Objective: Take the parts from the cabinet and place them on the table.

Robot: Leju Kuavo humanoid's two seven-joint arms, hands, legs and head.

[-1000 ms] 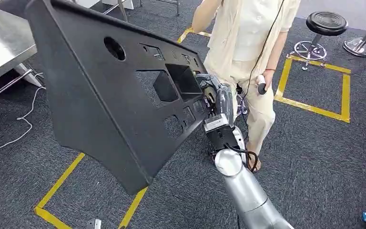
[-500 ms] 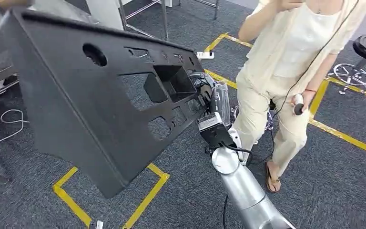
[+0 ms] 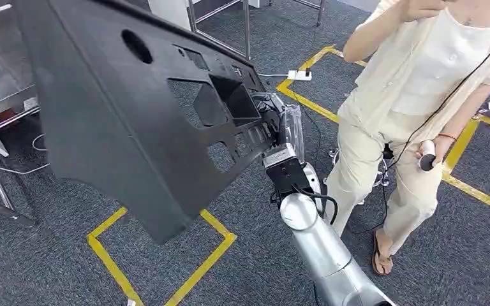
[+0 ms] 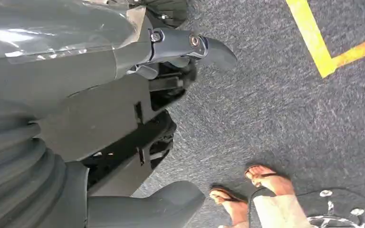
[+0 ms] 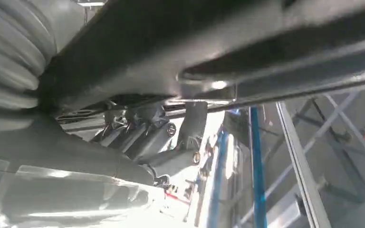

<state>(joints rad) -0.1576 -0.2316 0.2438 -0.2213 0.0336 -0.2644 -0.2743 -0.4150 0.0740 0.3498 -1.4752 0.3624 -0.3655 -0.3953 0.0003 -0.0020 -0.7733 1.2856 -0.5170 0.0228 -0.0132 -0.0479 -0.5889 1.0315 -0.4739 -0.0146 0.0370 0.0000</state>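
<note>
above carpet, black panel (image 3: pixel 121 108) tilted, long axis slanting upper-left to lower-right; right hand (image 3: pixel 281 124) clamps its edge.

A workshop or robot test lab: dark grey carpet floor (image 3: pixel 459 255) marked with yellow tape lines (image 3: pixel 166 268), a stainless steel bench (image 3: pixel 0 70), metal frame legs (image 3: pixel 247 29), and a white power strip (image 3: pixel 298 74) with loose cables.

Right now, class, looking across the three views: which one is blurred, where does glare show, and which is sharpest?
Head view: sharpest, evenly lit; the black panel and yellow floor tape read crisply. Left wrist view: glare streaks on the left hand's clear cover; carpet slightly soft. Right wrist view: the panel edge is smeared and out of focus, with blown-out brightness near the right hand.
</note>
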